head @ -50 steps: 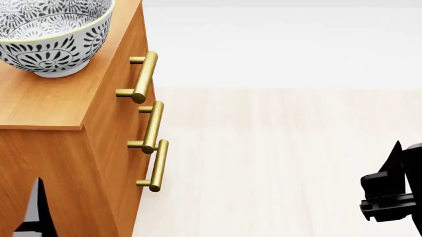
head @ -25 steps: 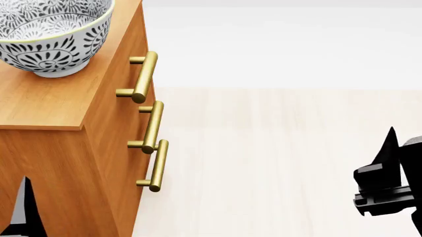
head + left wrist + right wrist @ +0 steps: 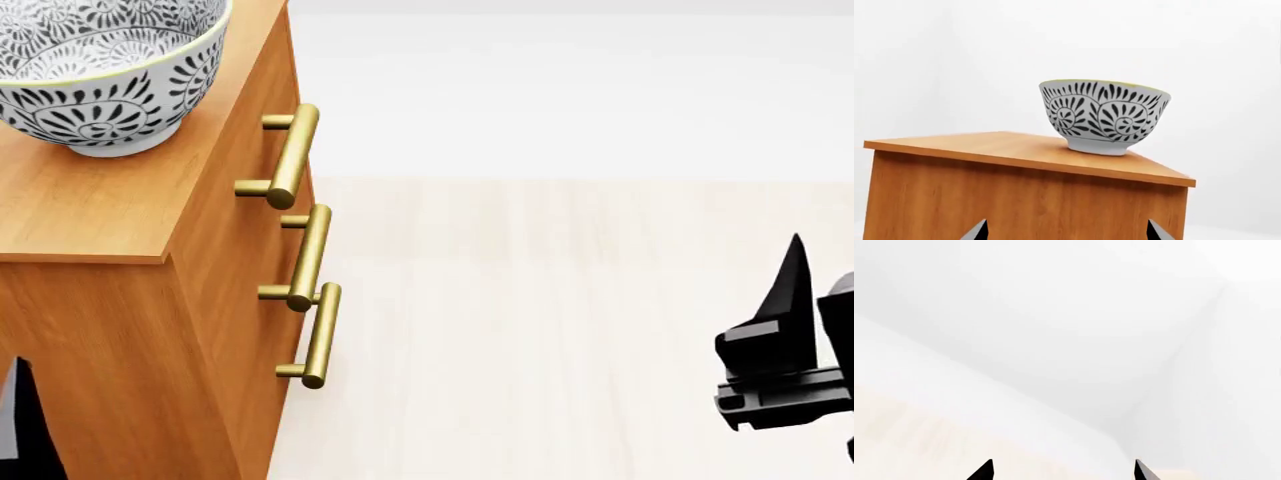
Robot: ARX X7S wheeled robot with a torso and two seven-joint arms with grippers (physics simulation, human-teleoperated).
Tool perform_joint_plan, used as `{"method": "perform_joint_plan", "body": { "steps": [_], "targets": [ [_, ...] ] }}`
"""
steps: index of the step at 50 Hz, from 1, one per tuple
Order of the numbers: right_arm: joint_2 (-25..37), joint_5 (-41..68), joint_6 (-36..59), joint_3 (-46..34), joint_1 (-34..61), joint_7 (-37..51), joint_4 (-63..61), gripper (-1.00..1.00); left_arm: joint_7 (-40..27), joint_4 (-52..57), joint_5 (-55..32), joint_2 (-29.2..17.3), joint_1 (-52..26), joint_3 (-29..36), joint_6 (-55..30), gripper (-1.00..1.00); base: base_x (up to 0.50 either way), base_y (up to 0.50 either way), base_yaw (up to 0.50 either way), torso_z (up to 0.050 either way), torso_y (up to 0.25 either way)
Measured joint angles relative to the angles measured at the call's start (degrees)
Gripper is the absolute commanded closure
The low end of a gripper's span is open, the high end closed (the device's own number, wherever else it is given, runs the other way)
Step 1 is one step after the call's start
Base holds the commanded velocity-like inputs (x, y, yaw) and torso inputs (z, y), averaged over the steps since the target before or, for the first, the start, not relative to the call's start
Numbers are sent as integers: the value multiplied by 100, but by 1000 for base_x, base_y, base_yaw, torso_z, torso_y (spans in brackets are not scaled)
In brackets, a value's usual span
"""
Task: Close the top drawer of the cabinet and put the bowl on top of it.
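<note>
The white bowl (image 3: 100, 70) with the dark floral pattern stands upright on the flat top of the orange-brown cabinet (image 3: 94, 215). The top drawer (image 3: 254, 150) lies flush with the two drawers below, and its brass handle (image 3: 294, 150) lines up with theirs. In the left wrist view the bowl (image 3: 1104, 117) sits on the cabinet (image 3: 1021, 200). My left gripper (image 3: 1066, 232) is open and empty, facing the cabinet's side below the bowl. One of its fingers (image 3: 22, 425) shows at the head view's lower left. My right gripper (image 3: 1062, 471) is open and empty, well away from the cabinet.
Pale wood floor (image 3: 561, 320) stretches in front of the cabinet up to a white wall (image 3: 561, 90). The right arm's dark gripper body (image 3: 781, 370) hangs over that floor at the far right. The right wrist view holds only white walls and a strip of floor.
The left gripper's finger has slid left towards the head view's edge, away from the cabinet. The right gripper has risen a little. Bowl and drawers have not moved.
</note>
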Motion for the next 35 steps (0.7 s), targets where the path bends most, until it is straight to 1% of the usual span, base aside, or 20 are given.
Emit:
{"method": "perform_joint_plan", "body": {
  "steps": [16,35],
  "targets": [
    [99,32,114,105,88,34,-258,-100,-55,202,10,-62,161,-105,135,-100,0,0,0,0,0],
    [472,12,44,249,191,44,-761,-100,-147,474,117,-128,372,-198,257,-100,0,0,0,0,0]
  ]
}}
